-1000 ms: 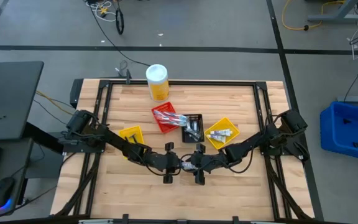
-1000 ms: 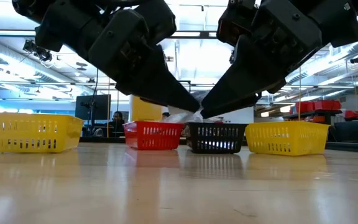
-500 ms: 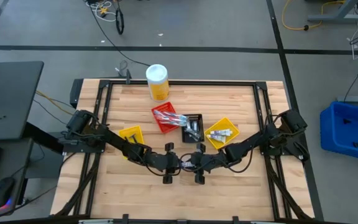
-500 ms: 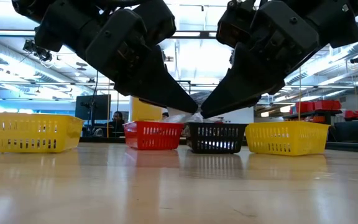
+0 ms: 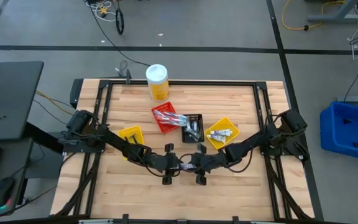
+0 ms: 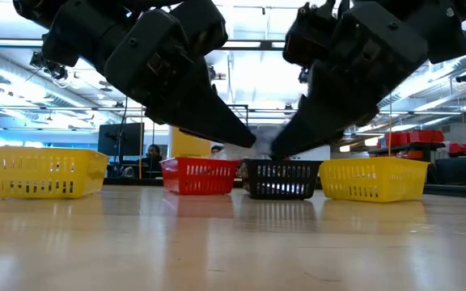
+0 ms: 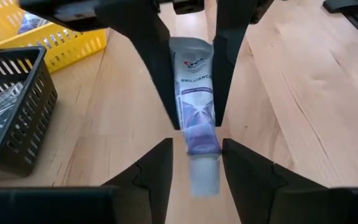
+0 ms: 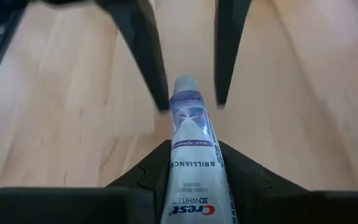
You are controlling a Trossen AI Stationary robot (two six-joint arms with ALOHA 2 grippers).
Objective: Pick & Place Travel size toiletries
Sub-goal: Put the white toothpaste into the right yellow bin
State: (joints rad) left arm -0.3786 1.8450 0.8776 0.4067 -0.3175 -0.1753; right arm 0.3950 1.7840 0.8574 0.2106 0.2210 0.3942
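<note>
Both arms reach in from the desk's side edges and meet near its front centre, tips facing each other. The left gripper (image 5: 178, 167) points toward the right gripper (image 5: 190, 167), the two nearly touching, both held above the desk in the low view. The right gripper's fingers (image 8: 151, 171) are clamped on the flat end of a tube (image 8: 193, 168). The left gripper's fingers (image 7: 160, 168) stand parted on either side of the tube's cap end, with a gap visible on each side.
</note>
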